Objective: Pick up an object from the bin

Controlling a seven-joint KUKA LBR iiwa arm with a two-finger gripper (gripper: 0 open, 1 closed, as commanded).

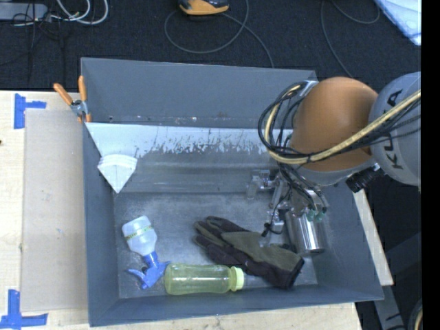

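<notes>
My gripper [276, 220] hangs low in the right half of the bin, under the orange wrist cover. Its tip is right over the back edge of a dark olive and black glove [247, 251], which lies flat on the bin floor and stretches from the middle toward the lower right. I cannot tell whether it touches the glove. A shiny metal cylinder [305, 233] sits just to the right of the gripper; whether it is loose or part of the gripper is unclear. A clear yellow-green bottle [203, 278] lies on its side along the front wall, touching the glove's lower edge.
A white and blue spray-bottle head [141, 247] lies at the lower left. A white paper cone [117, 169] rests against the left wall near the back. The arm and its cables cover the bin's right side.
</notes>
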